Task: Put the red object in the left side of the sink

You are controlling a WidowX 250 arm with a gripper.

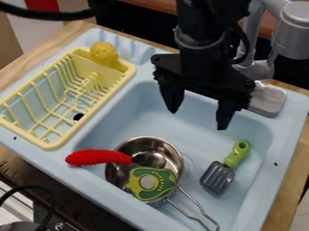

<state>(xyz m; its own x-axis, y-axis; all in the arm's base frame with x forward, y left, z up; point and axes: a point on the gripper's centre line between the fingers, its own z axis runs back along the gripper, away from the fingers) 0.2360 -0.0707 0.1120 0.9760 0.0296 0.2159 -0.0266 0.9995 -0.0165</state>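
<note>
Red ribbed object (98, 157) to be grasped: that looks like the step in hand, with placing to follow. From the left, the bench (37, 57) shows wood beside the pale blue sink (287, 151), and a yellow dish rack (124, 81) sits along the sink's left side, a knobbly yellow toy (104, 53) at its far corner. Next comes the red piece, lying across the near left rim of the metal pot (175, 155), one end over the pot's opening, the other close to the sink's edge; whether that end touches the edge, I cannot tell. A green and yellow toy (143, 183) lies on the pot's near side, and the wire handle (196, 211) slants off to the lower right. Farther right, the claw (198, 119) hangs over the basin beyond the pot, released and holding nothing, its fingers wide apart. The next move likely calls for travel toward the near left, then a straight descent astride the ribbed middle, since a knock could tip it into the pot. After lifting, it should go down on the basin floor at left, clear of the pot. The green-handled spatula (226, 168) and grey faucet (256, 67) stand apart from that path.
</note>
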